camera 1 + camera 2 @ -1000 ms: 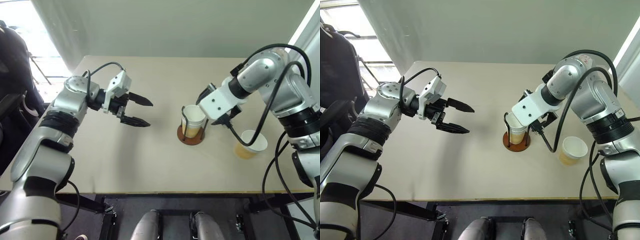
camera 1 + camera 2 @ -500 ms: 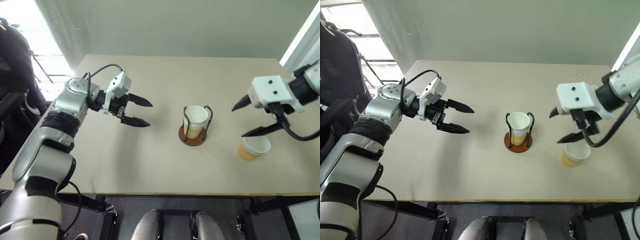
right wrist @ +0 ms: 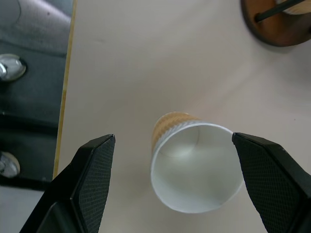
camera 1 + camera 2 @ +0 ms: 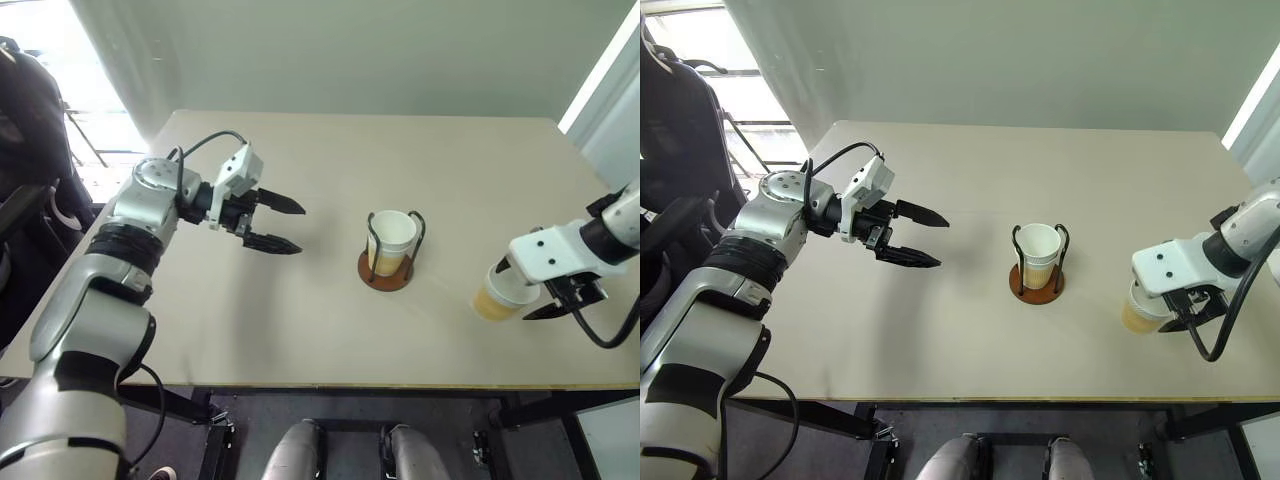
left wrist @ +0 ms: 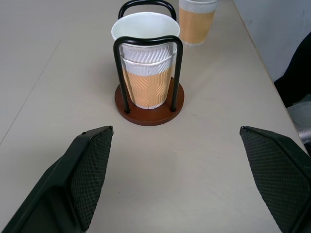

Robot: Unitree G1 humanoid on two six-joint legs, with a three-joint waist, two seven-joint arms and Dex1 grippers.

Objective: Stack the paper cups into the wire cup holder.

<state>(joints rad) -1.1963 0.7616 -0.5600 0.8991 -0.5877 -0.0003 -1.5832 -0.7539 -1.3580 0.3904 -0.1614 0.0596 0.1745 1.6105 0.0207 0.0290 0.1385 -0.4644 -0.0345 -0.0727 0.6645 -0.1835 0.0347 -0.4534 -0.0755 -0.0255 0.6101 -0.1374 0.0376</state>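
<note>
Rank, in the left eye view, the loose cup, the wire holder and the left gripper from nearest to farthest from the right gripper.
1. Loose cup: directly under the right gripper, table's right side.
2. Wire holder: mid-table, holding stacked cups.
3. Left gripper: far left, above the table.
</note>
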